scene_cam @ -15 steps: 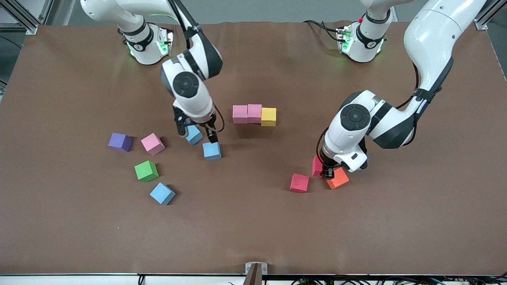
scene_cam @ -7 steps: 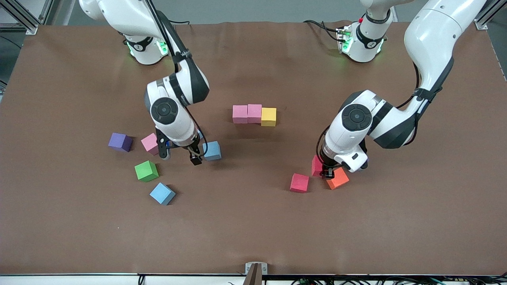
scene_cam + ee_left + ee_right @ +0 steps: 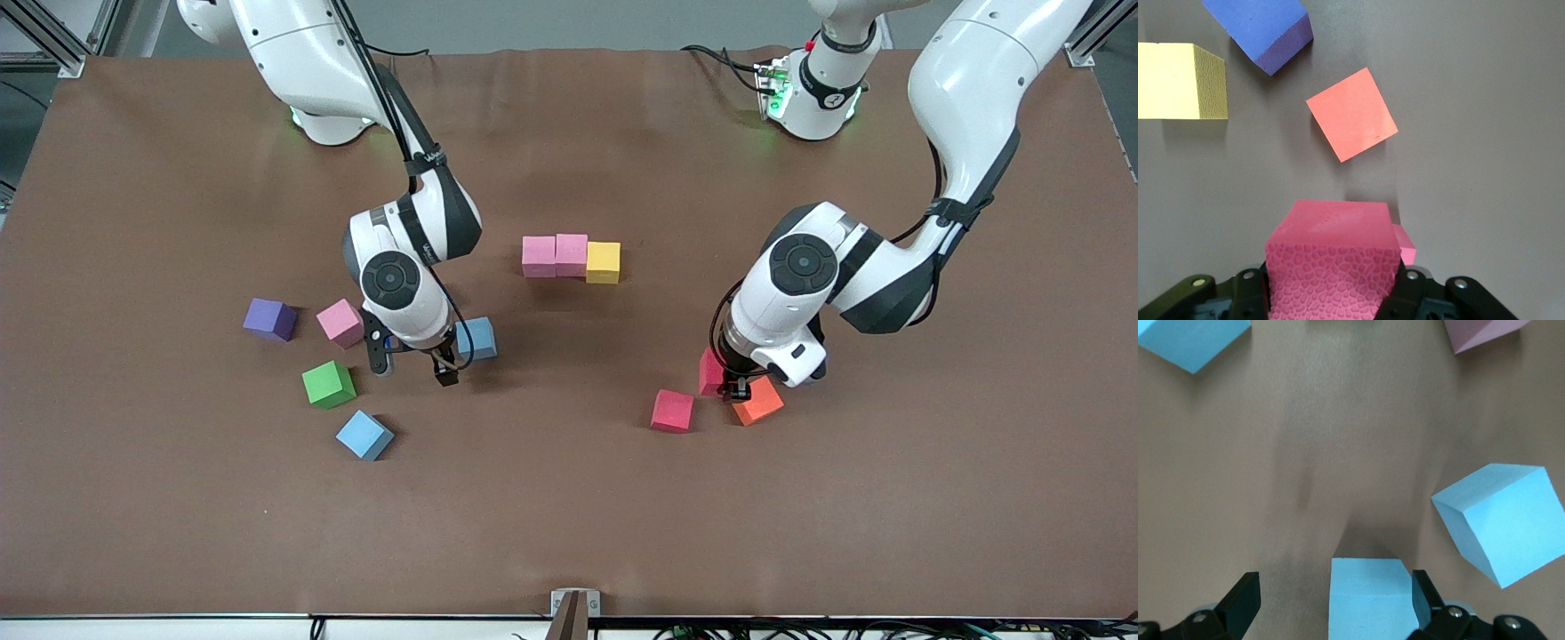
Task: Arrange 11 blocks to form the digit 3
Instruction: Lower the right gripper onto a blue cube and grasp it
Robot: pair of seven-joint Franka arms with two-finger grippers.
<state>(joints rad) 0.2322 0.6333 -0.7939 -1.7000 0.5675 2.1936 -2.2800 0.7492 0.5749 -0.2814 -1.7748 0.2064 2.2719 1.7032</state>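
Left pincer [image 3: 1331, 293] gripping matte red block [image 3: 1331, 263], right pincer [image 3: 1331, 603] spread wide above light blue block [image 3: 1368, 600]

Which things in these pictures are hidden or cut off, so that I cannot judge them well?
- Front view: the right gripper hides part of the light blue block below its open fingers. The right wrist view shows it too.
- Front view: the left gripper and its wrist cover most of the red block it grips.
- Left wrist view: the picture's edge cuts off the yellow block.
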